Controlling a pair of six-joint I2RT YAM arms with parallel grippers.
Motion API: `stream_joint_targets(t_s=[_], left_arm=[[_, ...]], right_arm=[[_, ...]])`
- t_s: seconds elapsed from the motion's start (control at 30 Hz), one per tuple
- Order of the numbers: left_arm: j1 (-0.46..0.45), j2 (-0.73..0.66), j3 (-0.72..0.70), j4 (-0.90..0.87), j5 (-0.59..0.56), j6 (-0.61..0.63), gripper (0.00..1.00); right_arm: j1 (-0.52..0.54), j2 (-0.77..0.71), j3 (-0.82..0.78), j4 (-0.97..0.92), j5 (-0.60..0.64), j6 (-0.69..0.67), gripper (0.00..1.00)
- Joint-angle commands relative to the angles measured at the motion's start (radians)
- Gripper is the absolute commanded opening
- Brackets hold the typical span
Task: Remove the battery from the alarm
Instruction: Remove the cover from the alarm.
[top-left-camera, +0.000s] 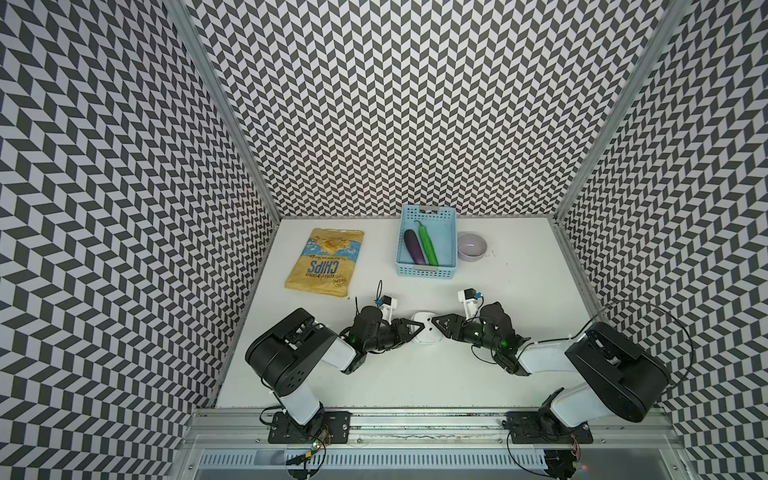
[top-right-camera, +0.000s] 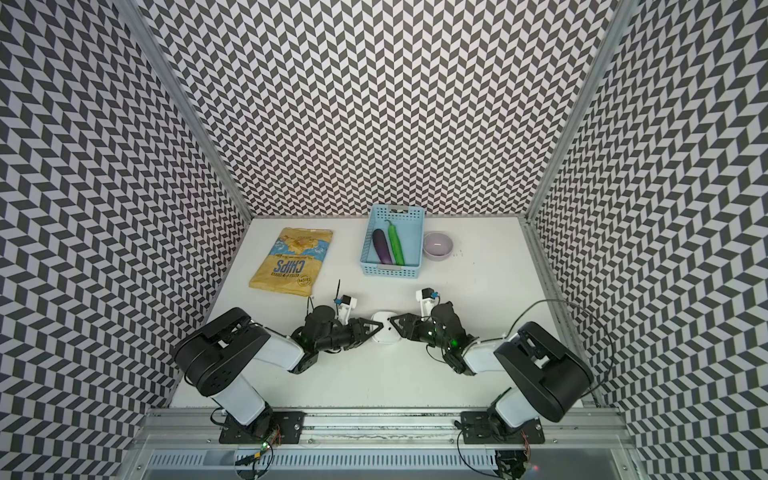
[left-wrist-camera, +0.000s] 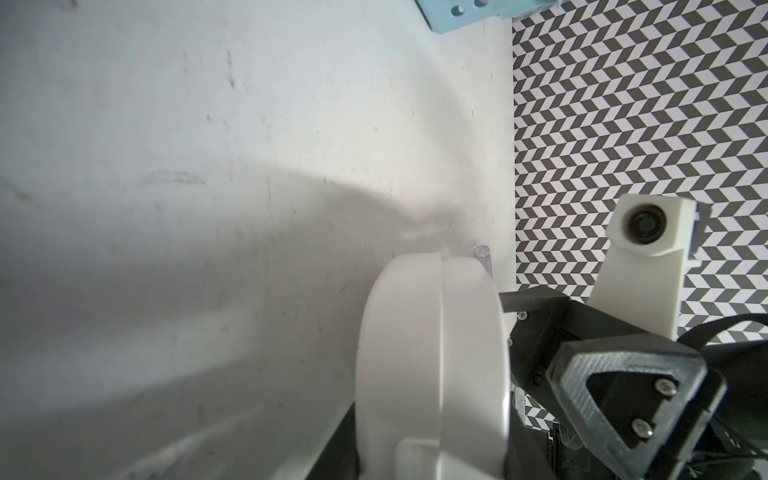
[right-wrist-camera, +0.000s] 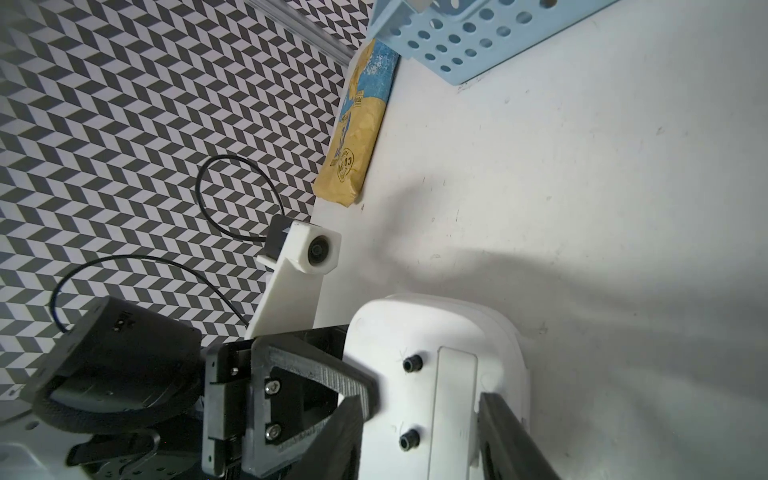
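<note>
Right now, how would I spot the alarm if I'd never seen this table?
On the white table, look front and centre, where the left gripper and right gripper meet. The alarm is the small white rounded-square block standing on edge between them, unlike the coloured blue basket and lilac bowl farther back.

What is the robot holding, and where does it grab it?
The left gripper holds the white alarm clock by one side edge, pinching front and back. The right gripper, jaws apart at its back, seems to grip nothing.
</note>
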Motion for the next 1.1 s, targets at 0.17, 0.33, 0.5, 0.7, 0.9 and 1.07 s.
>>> stream_joint_targets(t_s=[0.17, 0.33, 0.5, 0.7, 0.9, 1.07], left_arm=[[-0.007, 0.006, 0.025, 0.042, 0.010, 0.012, 0.00], [-0.007, 0.007, 0.023, 0.042, 0.007, 0.011, 0.00], [-0.008, 0.007, 0.023, 0.042, 0.005, 0.010, 0.00], [-0.009, 0.007, 0.022, 0.042, 0.002, 0.009, 0.00], [-0.009, 0.007, 0.023, 0.040, -0.001, 0.010, 0.00], [-0.010, 0.007, 0.023, 0.040, 0.001, 0.010, 0.00]], right_arm=[[0.001, 0.012, 0.007, 0.010, 0.016, -0.007, 0.49], [0.001, -0.001, 0.001, -0.015, 0.026, -0.010, 0.49], [0.011, -0.006, -0.008, -0.024, 0.025, -0.011, 0.48], [0.027, -0.028, -0.019, -0.041, 0.038, -0.008, 0.48], [0.030, -0.046, -0.033, -0.053, 0.051, -0.004, 0.48], [0.030, -0.029, -0.026, -0.046, 0.041, -0.012, 0.48]])
